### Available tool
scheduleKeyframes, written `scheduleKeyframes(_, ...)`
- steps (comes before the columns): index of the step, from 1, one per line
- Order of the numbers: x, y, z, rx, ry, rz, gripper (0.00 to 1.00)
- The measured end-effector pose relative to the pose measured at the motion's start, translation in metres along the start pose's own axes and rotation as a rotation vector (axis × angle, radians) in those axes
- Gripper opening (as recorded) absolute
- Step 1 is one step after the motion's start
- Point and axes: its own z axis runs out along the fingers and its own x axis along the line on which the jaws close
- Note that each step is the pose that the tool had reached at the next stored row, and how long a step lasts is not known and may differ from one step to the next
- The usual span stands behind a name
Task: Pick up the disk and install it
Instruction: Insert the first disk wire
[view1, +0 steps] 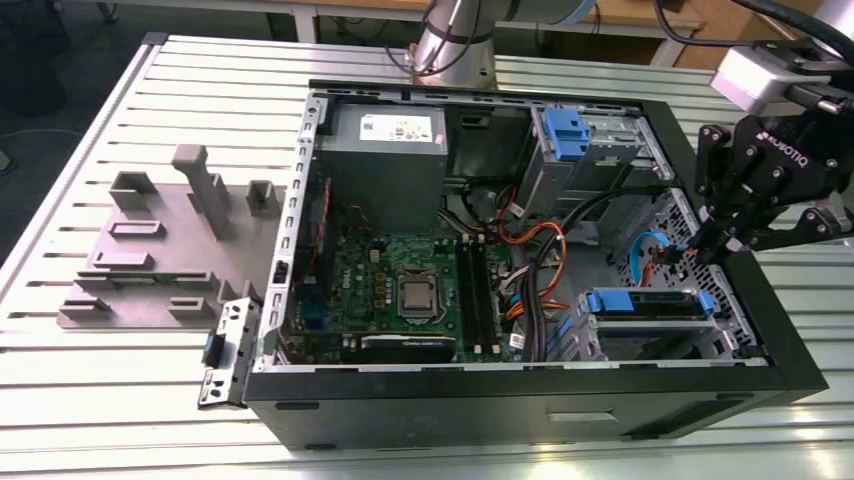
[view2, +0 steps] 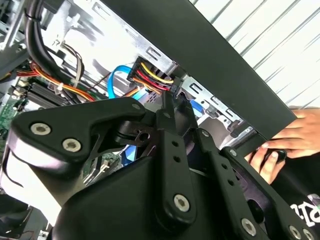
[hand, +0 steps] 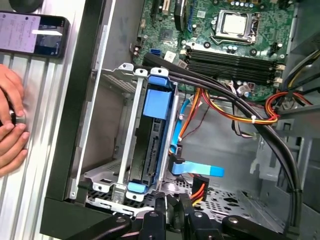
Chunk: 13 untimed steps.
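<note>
The disk (view1: 647, 305) lies in the drive cage at the near right corner of the open computer case (view1: 534, 395), its blue carrier showing. In the first wrist view the disk (hand: 157, 125) stands seated between the cage's metal rails. My gripper (view1: 703, 245) hangs just inside the case's wall on the exterior view's right, beside and above the cage and apart from the disk. Its black fingers (view2: 167, 107) are drawn together, the tips touching a cable plug with yellow, red and black wires (view2: 150, 77). I cannot tell whether they pinch it.
A person's hand (hand: 10, 125) rests on the table outside the case wall, by a phone (hand: 32, 35). Cable bundles (hand: 240, 100) cross the case over the motherboard (view1: 400, 280). A grey power supply box (view1: 387, 150) and a second blue latch (view1: 567, 135) sit at the back. A grey fixture plate (view1: 160, 250) lies at the exterior view's left.
</note>
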Motion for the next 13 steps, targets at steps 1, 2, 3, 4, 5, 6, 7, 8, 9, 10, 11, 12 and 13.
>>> scheduleKeyframes(1,-0.0001,0.0000,0.0003,-0.0007,0.0039,0.000,0.25)
scheduleKeyframes(2,-0.0003,-0.0001,0.0007,-0.0009,0.0057,0.000,0.25)
scheduleKeyframes(3,-0.0004,-0.0001,0.0007,-0.0010,0.0061,-0.001,0.25)
scheduleKeyframes(4,-0.0005,-0.0001,0.0007,-0.0009,0.0061,-0.001,0.25)
scheduleKeyframes(5,-0.0007,-0.0001,0.0007,-0.0008,0.0061,-0.002,0.25)
scheduleKeyframes(6,-0.0009,-0.0002,0.0006,-0.0005,0.0063,-0.004,0.25)
scheduleKeyframes(7,-0.0012,-0.0002,0.0006,-0.0001,0.0064,-0.007,0.25)
scheduleKeyframes(8,-0.0015,-0.0003,0.0006,0.0005,0.0065,-0.011,0.25)
scheduleKeyframes(9,-0.0017,-0.0004,0.0006,0.0011,0.0066,-0.016,0.26)
scheduleKeyframes(10,-0.0021,-0.0004,0.0005,0.0017,0.0070,-0.020,0.26)
scheduleKeyframes(11,-0.0028,-0.0005,0.0004,0.0022,0.0071,-0.024,0.33)
scheduleKeyframes(12,-0.0036,-0.0006,0.0003,0.0028,0.0072,-0.028,0.33)
scheduleKeyframes(13,-0.0045,-0.0008,0.0002,0.0032,0.0075,-0.032,0.33)
